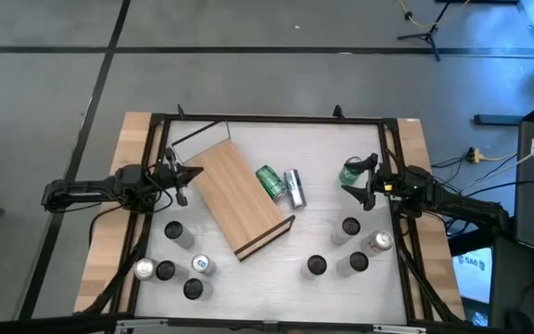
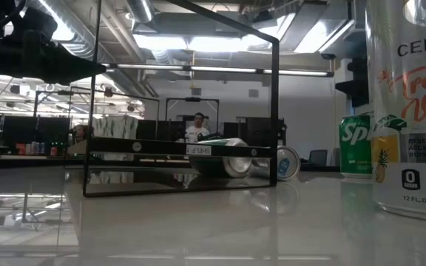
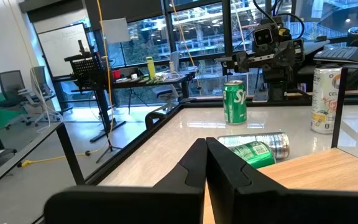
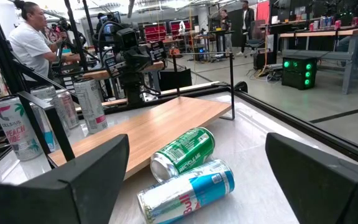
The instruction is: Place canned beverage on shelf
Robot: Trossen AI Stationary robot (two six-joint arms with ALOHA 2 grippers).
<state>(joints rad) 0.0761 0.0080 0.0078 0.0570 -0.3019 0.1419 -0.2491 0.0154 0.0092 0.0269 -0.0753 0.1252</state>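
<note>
From above, the shelf (image 1: 239,198) lies askew on the white worktop (image 1: 327,162), and no can rests on the board. Two cans lie on their sides just beside its right edge: a green can (image 1: 269,181) and a silver and blue can (image 1: 294,188). An upright green can (image 1: 351,173) stands by the right end effector (image 1: 362,183), whose fingers are spread wide; whether they touch that can cannot be told from here. The left end effector (image 1: 180,178) sits at the shelf's left corner, fingers pressed together and holding nothing. More cans stand upright in two groups along the near side.

At worktop height, the shelf (image 2: 180,149) shows as a dark frame with the two toppled cans beside it, the upright green can (image 2: 356,145) farther right, and a tall white can (image 2: 409,103) close to the camera.

The left wrist view shows its own closed fingers (image 3: 213,168) over the board, with the lying cans and the upright green can (image 3: 234,102) beyond.

The right wrist view shows its open fingers (image 4: 89,174) framing the two fallen cans (image 4: 185,171), with a person (image 4: 33,40) beyond the worktop.

The task looks barely begun: no can is held, none is shelved, and grasping and placing remain.
</note>
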